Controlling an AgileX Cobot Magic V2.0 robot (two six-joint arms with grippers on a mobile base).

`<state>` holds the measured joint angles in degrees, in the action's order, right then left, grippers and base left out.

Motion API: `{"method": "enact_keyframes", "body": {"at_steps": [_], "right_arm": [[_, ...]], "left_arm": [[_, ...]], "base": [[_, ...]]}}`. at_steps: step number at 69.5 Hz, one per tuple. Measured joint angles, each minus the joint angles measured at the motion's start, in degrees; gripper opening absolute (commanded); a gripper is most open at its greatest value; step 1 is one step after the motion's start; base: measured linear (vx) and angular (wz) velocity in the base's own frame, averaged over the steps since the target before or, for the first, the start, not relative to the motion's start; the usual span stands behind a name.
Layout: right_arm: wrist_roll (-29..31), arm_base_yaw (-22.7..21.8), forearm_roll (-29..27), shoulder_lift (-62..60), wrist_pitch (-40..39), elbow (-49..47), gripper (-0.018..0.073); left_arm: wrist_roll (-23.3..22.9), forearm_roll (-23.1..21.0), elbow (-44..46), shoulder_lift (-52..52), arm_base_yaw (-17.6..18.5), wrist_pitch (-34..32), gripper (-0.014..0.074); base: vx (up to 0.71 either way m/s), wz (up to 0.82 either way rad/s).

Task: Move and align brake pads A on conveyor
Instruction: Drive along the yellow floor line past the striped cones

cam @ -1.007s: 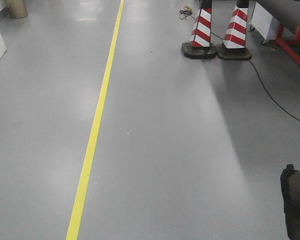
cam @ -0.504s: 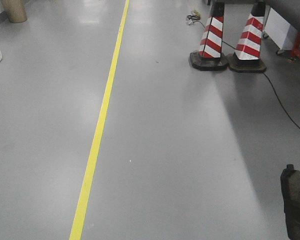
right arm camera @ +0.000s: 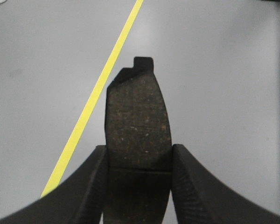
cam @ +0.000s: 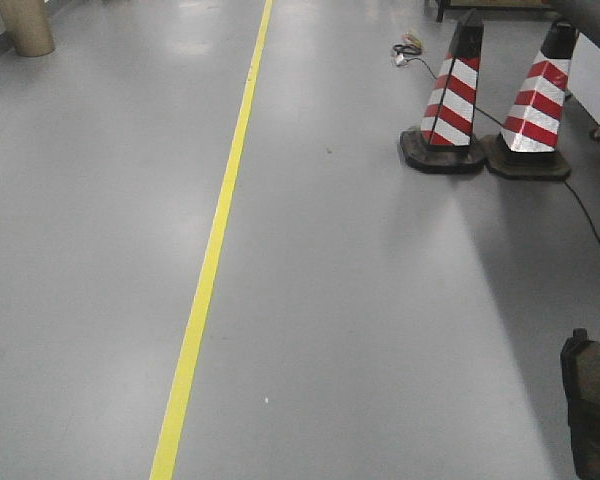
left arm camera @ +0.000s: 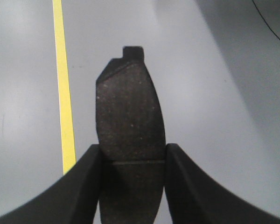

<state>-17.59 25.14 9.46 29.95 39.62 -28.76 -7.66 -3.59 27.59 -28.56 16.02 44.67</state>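
Left wrist view: the left gripper [left arm camera: 133,161] clamps a dark brake pad [left arm camera: 129,123] between its fingers, tab end pointing away, above grey floor [left arm camera: 214,93] with a yellow line [left arm camera: 64,93]. The right gripper [right arm camera: 139,161] likewise grips a second pad [right arm camera: 138,126]. Ahead stand two striped cones [cam: 452,100].
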Motion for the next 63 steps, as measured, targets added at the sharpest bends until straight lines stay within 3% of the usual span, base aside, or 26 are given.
{"method": "enact_keyframes", "body": {"at_steps": [63], "right_arm": [[0.0, 0.0, 0.0, 0.0, 0.0, 0.0, 0.0177]], "left_arm": [[0.0, 0.0, 0.0, 0.0, 0.0, 0.0, 0.0174]], "base": [[0.62, -0.01]]}}
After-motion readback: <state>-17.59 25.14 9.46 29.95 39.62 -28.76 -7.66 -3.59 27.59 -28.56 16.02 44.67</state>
